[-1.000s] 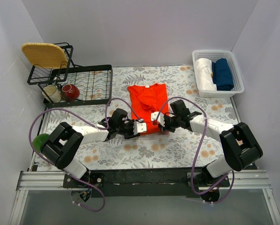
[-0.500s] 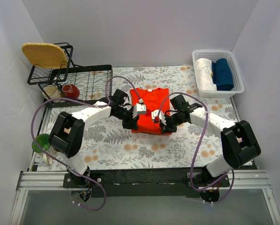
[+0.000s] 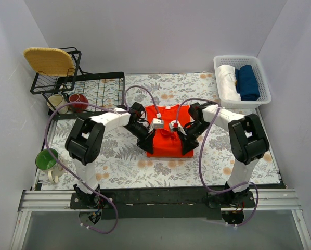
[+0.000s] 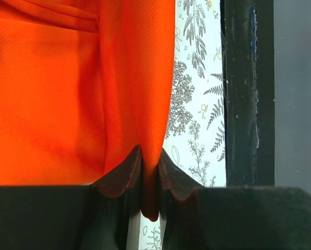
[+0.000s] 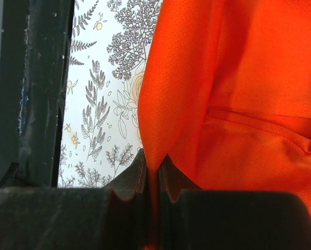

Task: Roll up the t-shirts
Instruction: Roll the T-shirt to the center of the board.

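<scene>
The orange-red t-shirt (image 3: 166, 147) lies mid-table on the floral cloth, bunched into a squarish shape. My left gripper (image 3: 147, 139) is shut on a pinched fold at its left side. My right gripper (image 3: 189, 141) is shut on a fold at its right side. In the left wrist view the left gripper (image 4: 150, 156) clamps a ridge of the t-shirt (image 4: 51, 94) that hangs between the fingers. In the right wrist view the right gripper (image 5: 152, 162) clamps a similar ridge of the t-shirt (image 5: 249, 104).
A white basket (image 3: 263, 86) at the back right holds a white bundle (image 3: 227, 82) and a dark blue bundle (image 3: 247, 82). A black wire rack (image 3: 93, 94), a cream mug (image 3: 57, 103) and a red bowl (image 3: 78, 102) stand back left. A green cup (image 3: 45, 159) is near left.
Both arms have swung toward the back and their wrists have turned toward the near edge. The shirt has kept much the same shape, sitting nearer.
</scene>
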Robot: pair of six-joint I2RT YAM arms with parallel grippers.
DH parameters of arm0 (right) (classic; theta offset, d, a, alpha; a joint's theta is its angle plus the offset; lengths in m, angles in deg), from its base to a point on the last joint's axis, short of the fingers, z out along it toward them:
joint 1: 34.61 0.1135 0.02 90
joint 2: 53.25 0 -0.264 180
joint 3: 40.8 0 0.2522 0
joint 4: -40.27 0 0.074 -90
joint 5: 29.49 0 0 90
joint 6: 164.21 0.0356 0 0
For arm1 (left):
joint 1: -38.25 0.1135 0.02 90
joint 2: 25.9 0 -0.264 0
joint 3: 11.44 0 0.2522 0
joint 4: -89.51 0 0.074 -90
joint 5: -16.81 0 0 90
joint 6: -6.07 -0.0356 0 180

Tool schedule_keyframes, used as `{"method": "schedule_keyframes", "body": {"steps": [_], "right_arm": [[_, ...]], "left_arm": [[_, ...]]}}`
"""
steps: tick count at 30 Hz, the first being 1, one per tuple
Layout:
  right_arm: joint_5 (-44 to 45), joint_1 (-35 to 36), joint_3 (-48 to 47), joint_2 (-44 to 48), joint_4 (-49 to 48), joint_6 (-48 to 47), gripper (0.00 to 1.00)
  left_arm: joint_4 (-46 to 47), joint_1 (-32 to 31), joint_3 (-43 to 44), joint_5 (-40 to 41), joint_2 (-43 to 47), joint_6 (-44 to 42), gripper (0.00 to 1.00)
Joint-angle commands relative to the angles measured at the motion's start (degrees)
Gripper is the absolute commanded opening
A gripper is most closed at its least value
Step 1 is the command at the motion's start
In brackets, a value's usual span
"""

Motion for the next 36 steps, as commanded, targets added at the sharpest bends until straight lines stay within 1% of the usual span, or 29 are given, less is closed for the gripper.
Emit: {"method": "schedule_keyframes", "body": {"steps": [1, 6, 13, 18, 23, 27, 29, 30, 31, 32, 36], "right_arm": [[0.9, -2.2, -4.6, -4.7, 11.1, -4.4, 0.06], [-0.2, -3.8, -10.4, -10.4, 15.2, -5.6, 0.06], [0.0, -4.2, -13.9, -16.4, 15.5, -5.2, 0.06], [0.4, -4.2, -17.2, -20.2, 15.5, -4.0, 0.08], [1.1, -4.2, -21.5, -25.7, 15.6, -1.4, 0.11], [1.7, -4.2, -23.7, -28.5, 15.7, -0.2, 0.12], [2.5, -4.2, -25.7, -30.7, 15.8, 2.0, 0.13], [2.8, -4.2, -26.3, -32.0, 15.8, 2.5, 0.14], [3.5, -4.1, -27.1, -32.5, 15.7, 3.3, 0.14], [3.6, -4.2, -27.6, -33.0, 15.7, 3.4, 0.14], [3.2, -4.0, -29.7, -34.8, 15.7, 4.2, 0.14]], "left_arm": [[-3.3, 1.5, 3.3, 0.5, -2.4, -1.3, 0.00], [-3.6, 2.5, 6.4, 0.5, -5.5, -2.0, 0.00], [-2.0, 5.3, 9.9, 0.5, -10.2, -0.7, 0.00], [-1.5, 5.6, 10.4, 1.4, -12.8, -1.6, 0.00], [1.4, 5.7, 8.9, 3.3, -13.5, -0.3, 0.00], [1.9, 6.0, 5.9, 4.7, -11.5, 0.0, 0.20], [4.3, 6.3, 3.2, 5.9, -7.5, 1.1, 0.31], [5.2, 6.3, 1.8, 6.3, -5.8, 1.0, 0.34], [6.2, 6.4, -1.2, 7.4, -1.5, 1.2, 0.38], [8.9, 6.4, -2.6, 8.0, 0.7, 1.4, 0.42], [15.1, 4.7, -8.0, 11.5, 12.0, 0.1, 0.50]]}}
